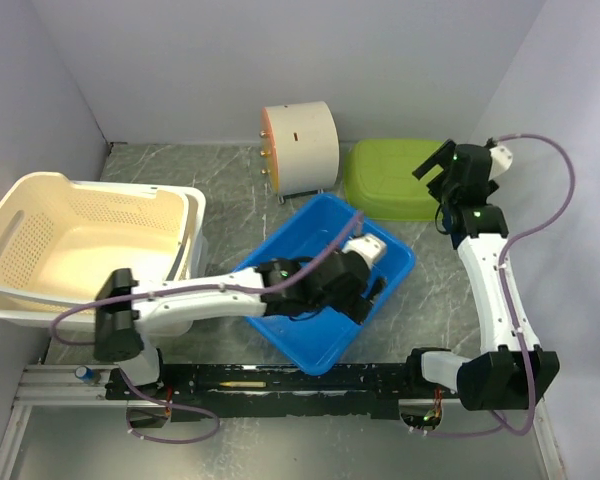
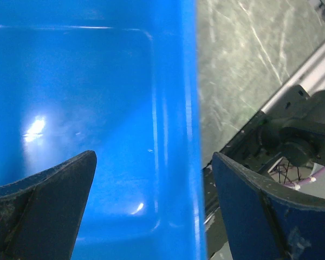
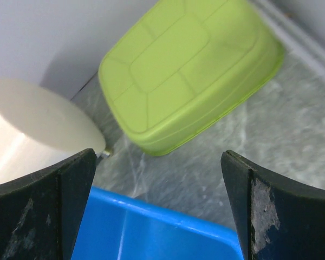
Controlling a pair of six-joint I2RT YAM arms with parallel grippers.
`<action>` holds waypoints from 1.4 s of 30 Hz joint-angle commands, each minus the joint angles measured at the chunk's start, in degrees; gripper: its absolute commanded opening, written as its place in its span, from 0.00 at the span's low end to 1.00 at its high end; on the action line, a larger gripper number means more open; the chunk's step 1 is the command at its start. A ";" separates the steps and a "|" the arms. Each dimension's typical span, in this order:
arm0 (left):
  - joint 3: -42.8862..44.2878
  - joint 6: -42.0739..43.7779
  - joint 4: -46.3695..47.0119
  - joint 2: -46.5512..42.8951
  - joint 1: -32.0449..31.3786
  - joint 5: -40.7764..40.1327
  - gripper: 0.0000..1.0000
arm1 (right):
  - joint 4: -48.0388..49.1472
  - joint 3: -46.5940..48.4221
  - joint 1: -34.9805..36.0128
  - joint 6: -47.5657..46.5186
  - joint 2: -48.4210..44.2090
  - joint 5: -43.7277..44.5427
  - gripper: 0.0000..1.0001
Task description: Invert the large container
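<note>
Straddling one long wall of the blue container (image 1: pixel 315 225), set at the middle of the surface (image 1: pixel 430 300), the left fingers (image 2: pixel 43 216) were found spread, while the right fingers (image 3: pixel 38 206), also spread, were seen well apart from it.

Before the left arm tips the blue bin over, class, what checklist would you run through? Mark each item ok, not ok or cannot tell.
1. Left hand astride the blue bin's side wall, one finger inside and one outside: ok.
2. Left hand closed on that wall: not ok, it is open.
3. Bin empty: ok where its floor shows; the arm hides part.
4. Right hand off the bin: ok, open above the green tub.
5. Room to roll over: cannot tell; the white drum and cream basket stand close.
</note>
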 commanded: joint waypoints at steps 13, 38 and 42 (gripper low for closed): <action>8.86 -3.97 -6.85 18.57 -8.76 -6.47 0.84 | -13.57 18.52 -0.02 -6.63 -2.63 9.09 1.00; 14.95 -7.55 -6.09 9.67 -6.17 6.23 0.07 | -12.94 19.68 -0.01 -9.31 -8.56 8.05 1.00; 13.47 -11.64 -3.64 5.68 -1.40 13.09 0.07 | -13.81 22.60 -0.01 -9.99 -8.09 8.71 1.00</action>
